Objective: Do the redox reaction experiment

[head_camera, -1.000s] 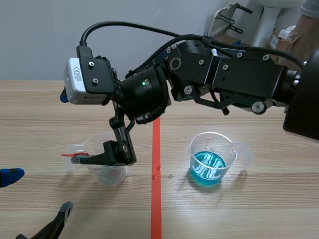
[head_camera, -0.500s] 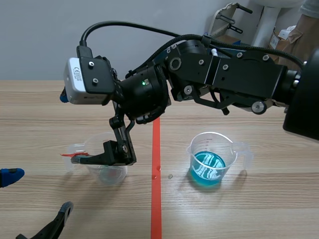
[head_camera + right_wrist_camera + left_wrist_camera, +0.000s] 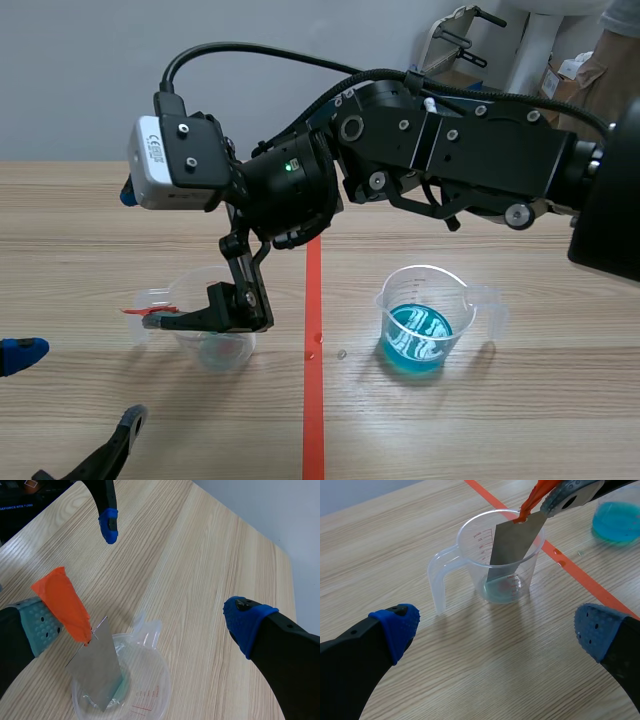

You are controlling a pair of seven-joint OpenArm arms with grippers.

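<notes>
**A:** Where is the left gripper (image 3: 496, 627)?

**B:** Low over the table (image 3: 100, 220), fingers spread wide, nothing between the blue pads (image 3: 395, 625). Just ahead of it stands the clear measuring cup (image 3: 472, 555), its handle on the side of the gripper's left finger.

**A:** What is in the cup?

**B:** A shallow pool of pale blue-green liquid (image 3: 502, 589) at the bottom. A grey metal sheet (image 3: 512, 545) stands tilted in it, lower edge in the liquid, top sticking out above the rim. An orange tape tab (image 3: 535, 497) is fixed to the sheet's top corner.

**A:** Does the right gripper (image 3: 144, 624) hold it?

**B:** No clamp. It hangs right above the cup with its fingers far apart. The tab lies against the grey-green pad (image 3: 35, 627) of one finger. The other finger, blue-padded, is off at the far side of the cup, touching nothing. Whether the tab sticks to that pad I cannot tell.

**A:** And the arm?

**B:** It comes in from the right and reaches past the orange-red tape line (image 3: 313, 300), so its gripper is on the left gripper's side of the line.

**A:** Beyond the line?

**B:** A second clear measuring cup (image 3: 392, 300), well apart from both grippers, upright, with bright blue liquid (image 3: 418, 338) in its lower part and its handle pointing away from the line
</notes>
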